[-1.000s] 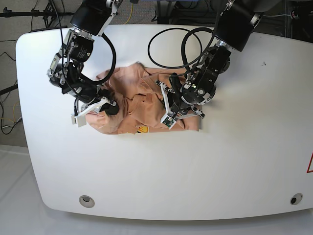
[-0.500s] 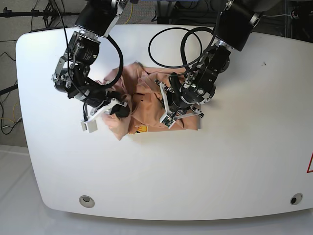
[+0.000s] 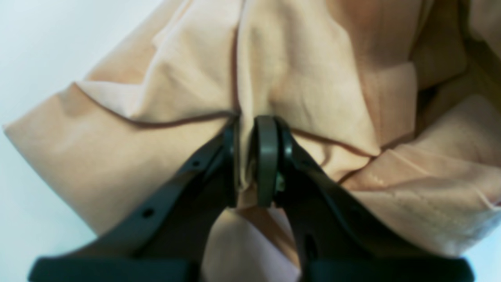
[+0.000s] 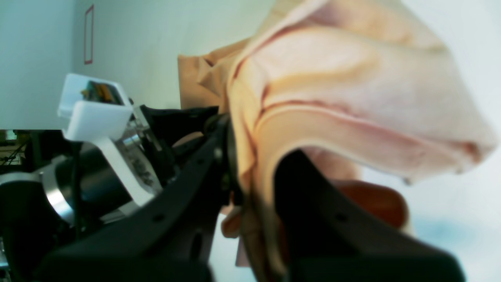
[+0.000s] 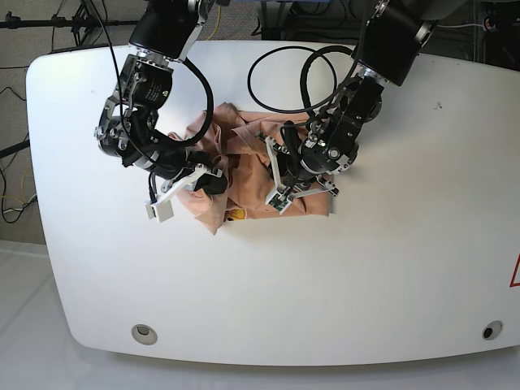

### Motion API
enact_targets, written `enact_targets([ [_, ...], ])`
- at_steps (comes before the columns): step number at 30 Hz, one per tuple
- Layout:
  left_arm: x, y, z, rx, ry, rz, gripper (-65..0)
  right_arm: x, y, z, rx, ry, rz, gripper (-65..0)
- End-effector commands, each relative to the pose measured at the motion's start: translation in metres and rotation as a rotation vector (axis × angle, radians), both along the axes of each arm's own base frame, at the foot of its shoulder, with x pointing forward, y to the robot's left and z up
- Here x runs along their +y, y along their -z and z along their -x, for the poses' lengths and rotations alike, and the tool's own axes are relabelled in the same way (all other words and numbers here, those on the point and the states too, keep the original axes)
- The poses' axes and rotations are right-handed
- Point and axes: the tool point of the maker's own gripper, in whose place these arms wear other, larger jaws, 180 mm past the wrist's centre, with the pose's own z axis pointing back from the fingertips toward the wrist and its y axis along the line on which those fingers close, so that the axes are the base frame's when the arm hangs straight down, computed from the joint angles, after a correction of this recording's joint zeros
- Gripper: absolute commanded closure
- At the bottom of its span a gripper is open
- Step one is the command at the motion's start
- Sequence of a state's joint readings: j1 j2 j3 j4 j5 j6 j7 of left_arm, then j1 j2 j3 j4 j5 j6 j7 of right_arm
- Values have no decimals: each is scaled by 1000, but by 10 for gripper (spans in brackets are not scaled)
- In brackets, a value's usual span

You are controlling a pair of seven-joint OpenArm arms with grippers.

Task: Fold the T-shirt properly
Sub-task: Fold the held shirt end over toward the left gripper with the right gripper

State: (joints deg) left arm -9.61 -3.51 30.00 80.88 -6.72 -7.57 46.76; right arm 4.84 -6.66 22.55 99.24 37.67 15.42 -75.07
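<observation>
Mid-fold: I had both the right gripper (image 4: 250, 184) and left gripper (image 3: 252, 160) pinched on the peach T-shirt (image 5: 244, 166); next needed laying the lifted edge flat across.

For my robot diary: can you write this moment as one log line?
left gripper: shut on T-shirt | right gripper: shut on T-shirt | T-shirt: bunched, unfolded
</observation>
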Motion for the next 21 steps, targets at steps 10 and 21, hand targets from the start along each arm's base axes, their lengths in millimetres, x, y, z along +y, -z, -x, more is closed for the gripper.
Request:
enact_targets([
  [10, -12, -41, -14, -92, 23, 40, -257, -1, -14, -9, -54, 7, -8, 0],
  [21, -14, -86, -24, -204, 16, 95, -366, -1, -14, -9, -53, 7, -7, 0],
])
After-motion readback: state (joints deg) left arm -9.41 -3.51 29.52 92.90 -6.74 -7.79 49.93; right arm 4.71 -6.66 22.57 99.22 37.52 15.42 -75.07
